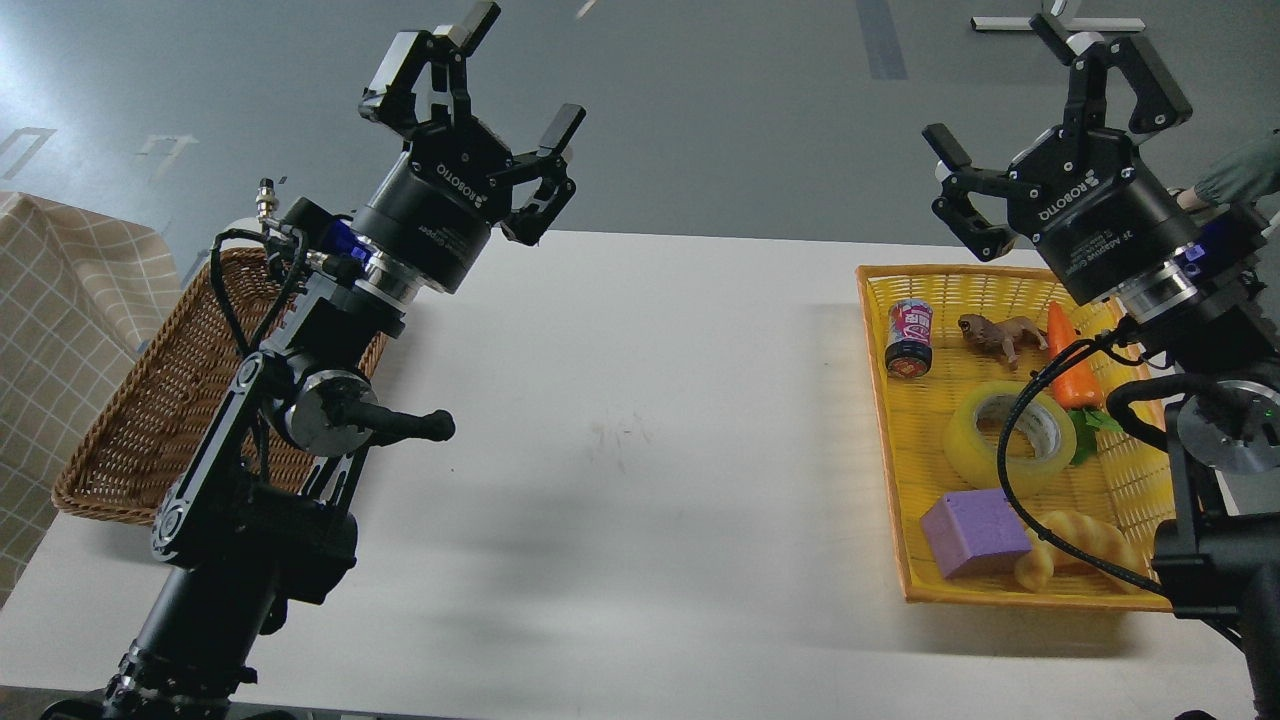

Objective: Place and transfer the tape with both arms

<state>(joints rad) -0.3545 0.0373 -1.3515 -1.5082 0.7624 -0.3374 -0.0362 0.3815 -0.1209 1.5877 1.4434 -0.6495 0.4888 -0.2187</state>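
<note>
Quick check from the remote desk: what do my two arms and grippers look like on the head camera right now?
Both arms are black and jointed, with silver round joint caps and loose black cables. The left gripper and right gripper are black cylinders with white ROBOTIQ lettering, a silver ring at the wrist and a blue light nearby. Each carries two black linked fingers.

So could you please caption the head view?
Both grippers, left and right, open above table; tape in yellow basket.

Two baskets [150,420] [905,500], one tape [1010,440], two hands [495,95] [1040,110].
</note>
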